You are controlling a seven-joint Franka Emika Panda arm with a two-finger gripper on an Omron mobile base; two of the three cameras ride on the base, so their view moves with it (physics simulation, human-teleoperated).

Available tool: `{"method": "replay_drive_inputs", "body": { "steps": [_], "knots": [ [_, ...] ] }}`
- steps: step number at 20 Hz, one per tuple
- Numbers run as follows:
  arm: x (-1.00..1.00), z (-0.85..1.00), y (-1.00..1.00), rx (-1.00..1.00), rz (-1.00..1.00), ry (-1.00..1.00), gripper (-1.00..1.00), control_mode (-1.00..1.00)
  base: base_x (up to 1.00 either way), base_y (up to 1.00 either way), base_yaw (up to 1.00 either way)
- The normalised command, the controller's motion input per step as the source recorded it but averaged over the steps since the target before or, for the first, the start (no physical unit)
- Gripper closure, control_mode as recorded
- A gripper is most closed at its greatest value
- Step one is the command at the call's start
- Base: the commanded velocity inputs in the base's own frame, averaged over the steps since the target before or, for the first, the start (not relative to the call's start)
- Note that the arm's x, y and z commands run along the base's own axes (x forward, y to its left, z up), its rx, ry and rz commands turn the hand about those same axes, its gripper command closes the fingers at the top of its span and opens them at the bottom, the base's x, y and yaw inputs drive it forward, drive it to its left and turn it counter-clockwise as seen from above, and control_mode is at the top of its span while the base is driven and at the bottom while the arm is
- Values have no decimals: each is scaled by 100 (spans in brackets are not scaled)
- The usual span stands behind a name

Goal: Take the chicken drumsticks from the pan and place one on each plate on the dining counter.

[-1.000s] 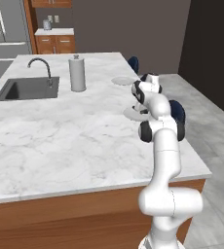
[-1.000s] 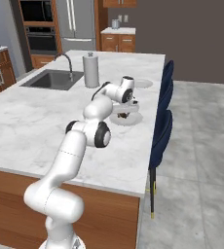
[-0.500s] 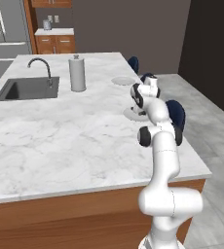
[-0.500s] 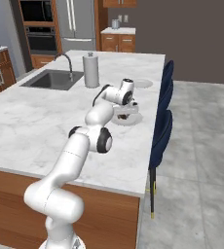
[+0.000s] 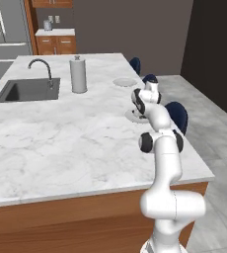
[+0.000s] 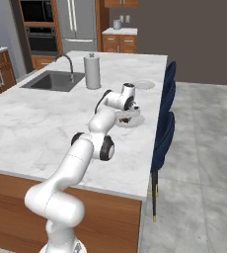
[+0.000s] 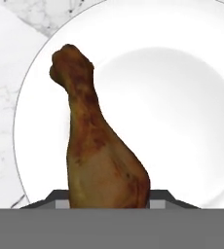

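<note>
The two-finger gripper (image 6: 131, 109) hangs low over the near round pale plate (image 6: 135, 121) on the white grey-veined marble dining counter (image 5: 61, 143), jaws clamped on the thick end of a golden-brown club-shaped chicken drumstick (image 7: 97, 146). In the hand view the drumstick stands over the plate's left half; whether it touches the plate is hard to tell. A second pale plate (image 5: 125, 82) lies farther along, near a tall grey paper-towel roll (image 5: 78, 74).
</note>
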Motion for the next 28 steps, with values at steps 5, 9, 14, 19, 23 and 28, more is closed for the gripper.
{"method": "replay_drive_inputs", "body": {
  "steps": [5, 9, 14, 19, 23, 28],
  "knots": [
    [19, -8, -2, 0, 0, 8, -100, -100, 0, 0, 0],
    [20, 2, -13, 0, 0, 7, -100, -100, 0, 0, 0],
    [4, 26, -9, 1, 0, 4, -100, -100, 0, 0, 0],
    [0, 46, -2, 3, 0, 1, -100, -100, 0, 0, 0],
    [-29, 54, 0, 2, 0, 0, -100, -100, 0, 0, 0],
    [-98, 7, 11, 2, -17, -7, -100, -100, 0, 0, 0]
  ]
}}
